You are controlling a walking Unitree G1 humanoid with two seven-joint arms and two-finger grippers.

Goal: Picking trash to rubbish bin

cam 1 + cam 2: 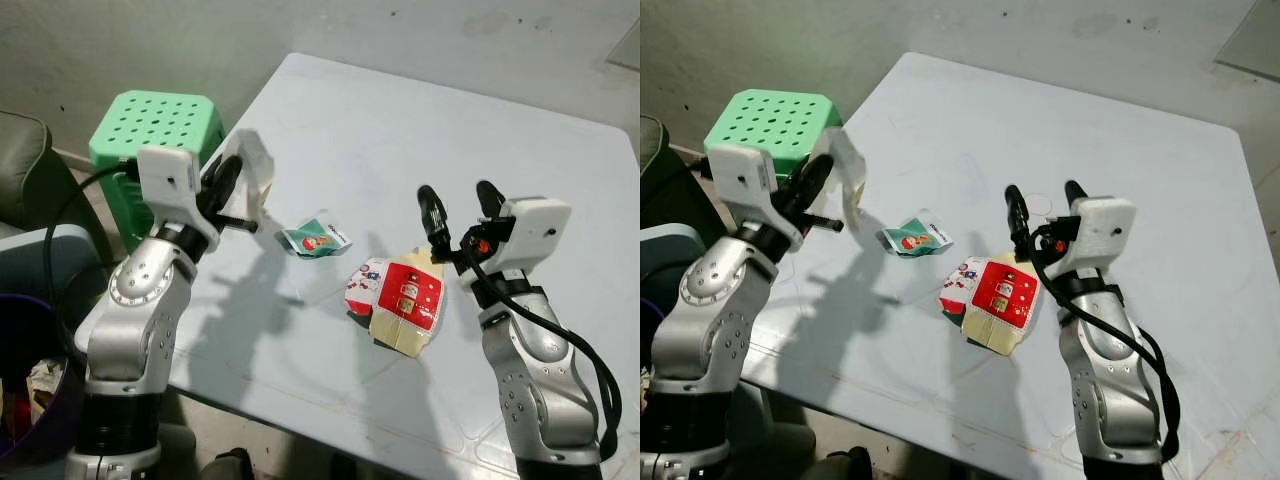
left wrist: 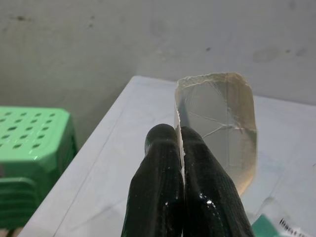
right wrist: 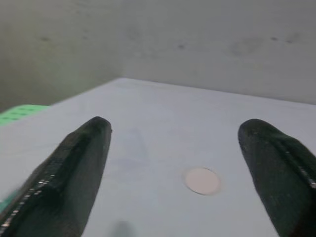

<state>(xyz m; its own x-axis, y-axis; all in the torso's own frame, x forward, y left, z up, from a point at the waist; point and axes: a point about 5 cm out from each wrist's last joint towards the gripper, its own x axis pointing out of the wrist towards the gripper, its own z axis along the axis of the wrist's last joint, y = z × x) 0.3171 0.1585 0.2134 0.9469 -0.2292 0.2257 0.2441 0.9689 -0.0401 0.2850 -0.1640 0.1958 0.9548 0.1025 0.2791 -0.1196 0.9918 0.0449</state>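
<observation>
Your left claw (image 2: pixel 180 136) is clenched on a whitish piece of torn packaging, lifted off the table (image 1: pixel 400 120) near its edge, beside the green stool (image 1: pixel 155 125). A small green packet (image 1: pixel 315 238) lies between the claws. Your right claw (image 1: pixel 458 195), released, hovers just beyond the red-and-cream carton (image 1: pixel 408 300).

Left gripper (image 1: pixel 228 185) pinches whitish torn packaging above table (image 1: pixel 420 120).
</observation>
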